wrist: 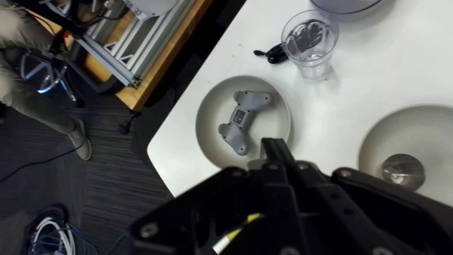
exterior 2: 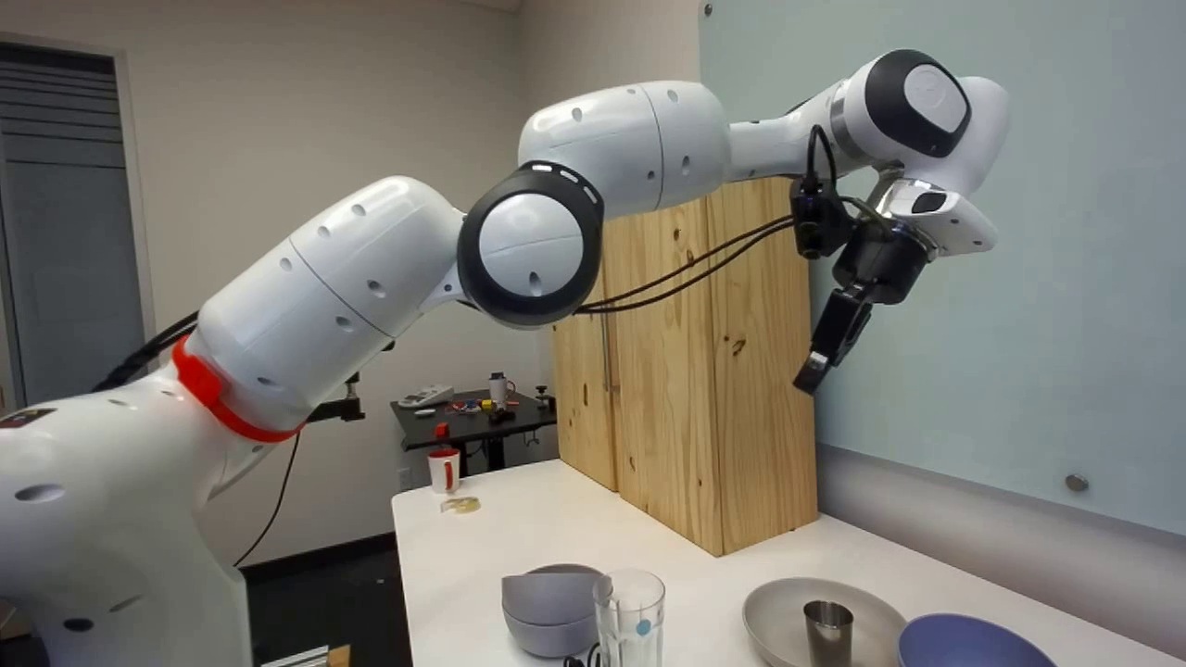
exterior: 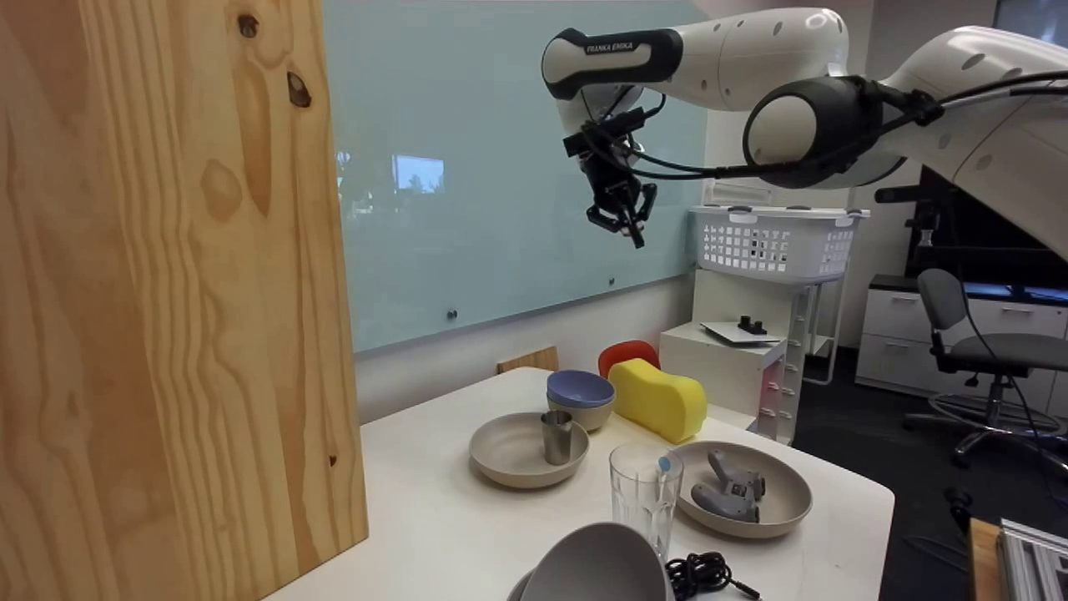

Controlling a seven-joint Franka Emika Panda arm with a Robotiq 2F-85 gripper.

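My gripper (wrist: 275, 141) is shut with its black fingertips together and nothing held between them. It hangs high above the white table in both exterior views, touching nothing. Beneath it in the wrist view, a grey game controller (wrist: 244, 118) lies face down in a shallow beige dish (wrist: 274, 106). A second beige dish (exterior: 501, 455) holds a steel cup (exterior: 556, 438) standing upright. Behind that, a blue bowl (exterior: 580, 386) rests in a beige one, beside a yellow sponge block (exterior: 657, 399). A clear glass (wrist: 311, 46) stands near a black coiled cable (wrist: 277, 55) and stacked grey bowls (exterior 2: 551, 616).
A tall wooden cabinet (exterior 2: 667, 389) stands on the table against the wall. A glass board (exterior: 501, 167) covers the wall behind the arm. A white laundry basket (exterior: 776, 242) sits on a shelf unit past the table. A red-and-white mug (exterior 2: 445, 471) is at the table's far corner.
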